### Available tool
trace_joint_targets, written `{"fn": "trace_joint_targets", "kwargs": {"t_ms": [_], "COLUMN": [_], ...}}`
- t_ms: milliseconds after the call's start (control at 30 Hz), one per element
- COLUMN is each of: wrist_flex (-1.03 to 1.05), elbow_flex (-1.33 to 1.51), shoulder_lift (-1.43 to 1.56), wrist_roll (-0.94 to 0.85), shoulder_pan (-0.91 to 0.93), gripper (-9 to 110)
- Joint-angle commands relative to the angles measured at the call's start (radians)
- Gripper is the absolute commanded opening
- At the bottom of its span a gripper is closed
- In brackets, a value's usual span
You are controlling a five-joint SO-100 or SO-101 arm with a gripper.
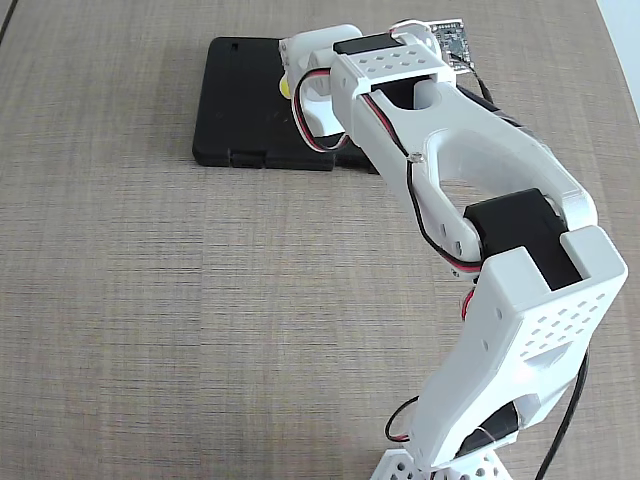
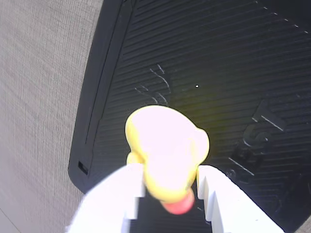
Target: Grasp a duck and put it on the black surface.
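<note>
The yellow duck (image 2: 165, 150) with a red-orange beak sits between my gripper's white fingers (image 2: 221, 199) in the wrist view, over the ribbed black surface (image 2: 209, 63). My gripper (image 2: 167, 194) is opening around the duck. I cannot tell whether the duck touches the slab. In the fixed view the arm reaches over the black surface (image 1: 235, 100) at the far end of the table. Only a sliver of the duck (image 1: 284, 88) shows beside the gripper (image 1: 296, 75) there.
The table (image 1: 150, 300) has a grey-beige woven top. A small circuit board (image 1: 452, 40) sits on the arm near the wrist. The arm's base stands at the bottom right of the fixed view, with black and red cables along it.
</note>
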Motion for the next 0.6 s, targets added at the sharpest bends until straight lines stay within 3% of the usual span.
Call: {"fn": "trace_joint_targets", "kwargs": {"t_ms": [0,267,567], "wrist_flex": [0.000,0.002,-0.006], "elbow_flex": [-0.032,0.118,0.545], "shoulder_lift": [0.031,0.325,0.905], "wrist_roll": [0.006,0.006,-0.006], "shoulder_pan": [0.003,0.018,0.020], "gripper": [19,19,-2]}}
